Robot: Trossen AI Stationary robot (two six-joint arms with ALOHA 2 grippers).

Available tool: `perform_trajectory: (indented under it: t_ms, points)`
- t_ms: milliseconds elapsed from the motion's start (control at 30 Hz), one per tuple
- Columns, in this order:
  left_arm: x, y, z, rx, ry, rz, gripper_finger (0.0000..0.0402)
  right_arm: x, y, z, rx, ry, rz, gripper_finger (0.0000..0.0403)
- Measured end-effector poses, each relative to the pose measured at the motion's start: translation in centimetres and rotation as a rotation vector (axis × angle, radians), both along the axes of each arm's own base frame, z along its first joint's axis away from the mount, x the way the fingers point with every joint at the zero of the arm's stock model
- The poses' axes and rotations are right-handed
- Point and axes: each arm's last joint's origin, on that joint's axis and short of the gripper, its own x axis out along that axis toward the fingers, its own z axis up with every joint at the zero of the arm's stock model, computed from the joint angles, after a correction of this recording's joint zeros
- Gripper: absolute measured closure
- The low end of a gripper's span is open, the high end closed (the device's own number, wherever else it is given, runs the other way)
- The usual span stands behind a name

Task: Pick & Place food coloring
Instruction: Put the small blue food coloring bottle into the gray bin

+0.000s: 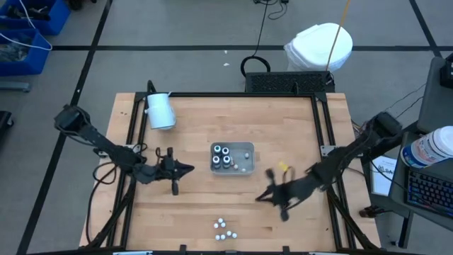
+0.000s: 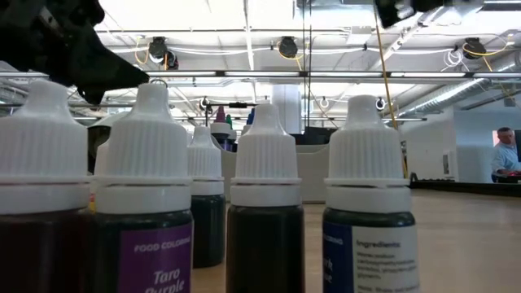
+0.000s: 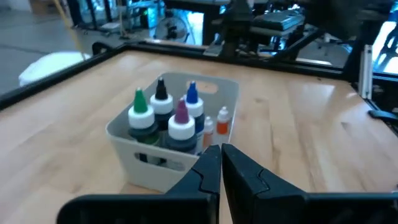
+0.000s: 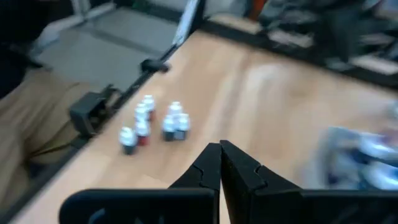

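High view: left pincer (image 1: 190,168) and right pincer (image 1: 259,197) both pressed together, empty, flanking the tray (image 1: 247,168) of food coloring (image 1: 223,155).

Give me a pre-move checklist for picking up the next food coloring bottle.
1. Left end effector empty and shut beside the tray: ok.
2. Right end effector empty and shut: ok.
3. Four bottles in the tray upright: ok.
4. Loose bottles at the table's near edge upright: ok.
5. Free room in the tray beside the four bottles: ok.
6. White cylinder clear of both arms: ok.
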Motion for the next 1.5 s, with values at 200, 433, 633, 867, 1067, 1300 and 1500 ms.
perform_trajectory:
  t_ms: [200,433,633,867,1067,1300,1500]
  points:
    - [0.2,-0.4,-0.7,-0.031,0.040,-0.055,0.0381,5.7,5.3,-1.0,-0.066,0.169,0.112,0.0389]
    - [0.1,-0.3,-1.4,-0.011,0.104,-0.076,0.0380,8.8,8.5,-4.8,-0.088,0.174,0.136,0.0308]
    - [-0.1,-0.3,-1.8,0.035,0.154,-0.102,0.0380,9.4,9.0,-5.8,0.017,0.165,0.073,0.0228]
    - [-0.2,-0.3,-2.0,0.013,0.168,-0.093,0.0380,8.5,10.4,-6.0,0.108,0.174,0.026,0.0200]
    - [-0.2,-0.2,-2.1,-0.009,0.175,-0.083,0.0380,8.0,11.3,-7.6,0.159,0.212,-0.075,0.0207]
    - [-0.2,-0.2,-2.1,-0.013,0.174,-0.081,0.0380,7.9,11.2,-8.5,0.154,0.248,-0.118,0.0208]
    - [-0.2,-0.2,-2.1,-0.006,0.180,-0.081,0.0380,7.9,11.3,-8.6,0.124,0.229,-0.095,0.0208]
